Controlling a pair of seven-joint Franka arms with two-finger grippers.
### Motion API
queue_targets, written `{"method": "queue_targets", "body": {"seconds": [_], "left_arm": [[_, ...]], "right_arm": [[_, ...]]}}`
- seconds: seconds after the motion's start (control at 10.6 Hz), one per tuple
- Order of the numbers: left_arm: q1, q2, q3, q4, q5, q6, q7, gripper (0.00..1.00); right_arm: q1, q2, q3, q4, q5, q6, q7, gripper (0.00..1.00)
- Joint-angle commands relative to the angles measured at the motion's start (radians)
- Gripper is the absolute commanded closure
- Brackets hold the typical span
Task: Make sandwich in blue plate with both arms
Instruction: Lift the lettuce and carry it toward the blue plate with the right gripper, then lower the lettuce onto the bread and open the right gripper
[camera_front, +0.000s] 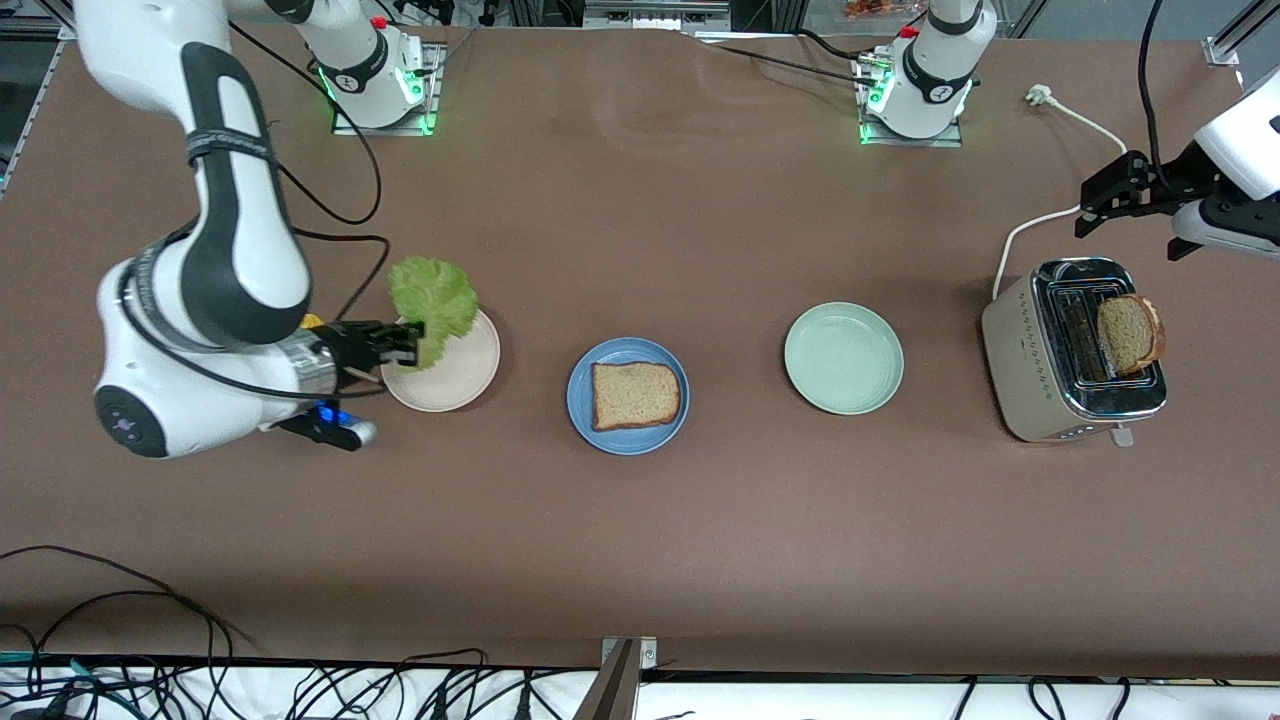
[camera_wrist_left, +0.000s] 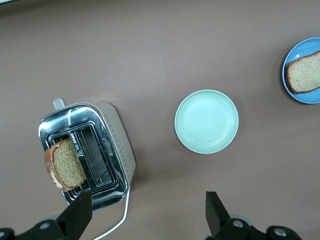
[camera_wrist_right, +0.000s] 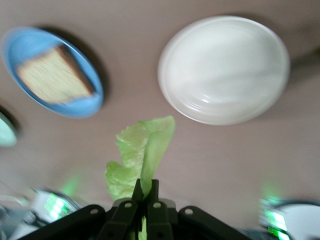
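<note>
Holding: the right gripper (camera_front: 408, 343) is clamped tight on a ruffled green lettuce leaf (camera_front: 436, 295), raised over the beige plate (camera_front: 462, 385); in the right wrist view the leaf (camera_wrist_right: 141, 155) stands up from between the closed fingers (camera_wrist_right: 131, 212).
Blue plate: a round, matte medium-blue plate (camera_front: 581, 405) with a raised rim, on the brown table (camera_front: 640, 550) beside the beige plate, toward the left arm's end from the right gripper.
Bread on plate: one square slice of pale bread (camera_front: 634, 395) with a darker crust lies flat on the blue plate.
Left gripper: the left gripper (camera_front: 1125, 205) hangs in the air by the toaster (camera_front: 1030, 370), fingers (camera_wrist_left: 213, 212) spread wide, nothing between them.
Toaster: silver-topped, a second bread slice (camera_front: 1130, 333) standing up out of one slot.
Pale green plate: a bare plate (camera_front: 843, 358) between the blue plate and the toaster.
</note>
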Motion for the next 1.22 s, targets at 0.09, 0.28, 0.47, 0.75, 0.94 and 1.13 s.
{"method": "queue_targets", "body": {"seconds": [0.09, 0.28, 0.47, 0.75, 0.94, 1.13], "left_arm": [[0.005, -0.022, -0.004, -0.025, 0.023, 0.015, 0.019, 0.0], [0.006, -0.022, -0.004, -0.025, 0.023, 0.015, 0.019, 0.0], [0.006, -0.022, -0.004, -0.025, 0.021, 0.015, 0.019, 0.0], [0.006, -0.018, -0.004, -0.029, 0.023, 0.037, 0.019, 0.0], [0.006, -0.019, -0.004, -0.032, 0.023, 0.037, 0.019, 0.0], [0.008, -0.019, -0.004, -0.032, 0.023, 0.037, 0.017, 0.0]], "right_arm": [[0.115, 0.063, -0.004, -0.006, 0.104, 0.358, 0.25, 1.0], [0.19, 0.132, 0.002, -0.011, 0.122, 0.548, 0.351, 1.0], [0.261, 0.177, 0.004, -0.015, 0.161, 0.737, 0.517, 1.0], [0.331, 0.203, 0.004, -0.044, 0.18, 0.81, 0.648, 1.0], [0.368, 0.203, 0.002, -0.103, 0.165, 0.833, 0.662, 1.0], [0.374, 0.203, 0.001, -0.126, 0.163, 0.833, 0.657, 1.0]]}}
